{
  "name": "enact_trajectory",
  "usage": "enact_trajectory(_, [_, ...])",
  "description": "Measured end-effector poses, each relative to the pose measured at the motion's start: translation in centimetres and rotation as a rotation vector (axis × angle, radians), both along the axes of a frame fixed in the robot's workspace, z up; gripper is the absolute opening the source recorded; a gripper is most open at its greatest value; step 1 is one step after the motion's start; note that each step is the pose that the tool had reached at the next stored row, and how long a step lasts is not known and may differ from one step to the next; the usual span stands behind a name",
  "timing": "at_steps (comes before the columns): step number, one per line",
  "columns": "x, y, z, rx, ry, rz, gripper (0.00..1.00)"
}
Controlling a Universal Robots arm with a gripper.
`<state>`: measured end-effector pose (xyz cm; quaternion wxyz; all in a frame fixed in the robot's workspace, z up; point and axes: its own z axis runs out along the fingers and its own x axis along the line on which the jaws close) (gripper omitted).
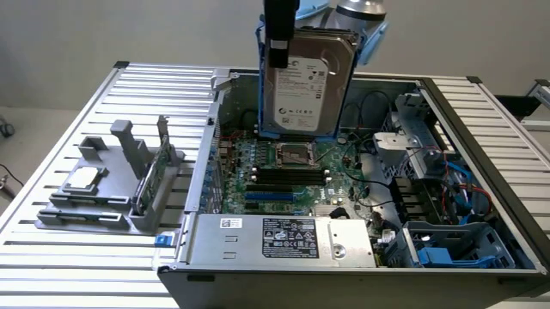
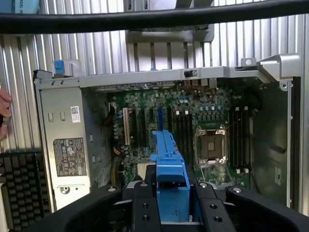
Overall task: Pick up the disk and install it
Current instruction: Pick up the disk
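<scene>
One flat rectangular silver-grey metal hard drive with a pale label, the disk (image 1: 308, 84), hangs upright in the air, edged by its blue plastic bracket (image 2: 169, 164). The black end effector (image 1: 288, 55) is clamped on its upper end, one finger lying across the label side, so the disk sits directly below the grip with its long axis vertical and its label facing the exterior camera.

Beneath it lies the open grey computer case (image 1: 344, 290). The disk's lower edge is above the green motherboard (image 1: 292, 174), close over the square metal processor socket (image 1: 297, 153), apart from both.

At the case's corner toward the exterior view's lower right stands a grey metal cage with blue plastic parts (image 1: 451, 248), by my reading a drive bay; it is well apart from the disk. Loose black and blue cables (image 1: 464, 187) lie between them. The silver labelled power supply box (image 1: 284, 239) fills the near edge of the case.

Outside the case, on the slatted metal surface (image 1: 77, 270) toward the exterior view's left, a grey holder (image 1: 112, 193) carries a small square silver chip (image 1: 84, 178) and a thin green circuit card (image 1: 153, 177). A person's hand (image 2: 4, 108) shows beside the case.
</scene>
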<state>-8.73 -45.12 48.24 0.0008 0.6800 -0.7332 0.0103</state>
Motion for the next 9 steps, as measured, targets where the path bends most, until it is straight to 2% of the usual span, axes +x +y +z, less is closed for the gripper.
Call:
enact_trajectory(5, [1.1, -1.33, -0.55, 0.0000, -0.0039, 0.000, 0.33])
enact_trajectory(6, [1.7, -1.81, -0.65, 0.0000, -0.0055, 0.000, 0.33])
enact_trajectory(9, [2.6, -2.49, -0.77, 0.0000, -0.0076, 0.000, 0.33])
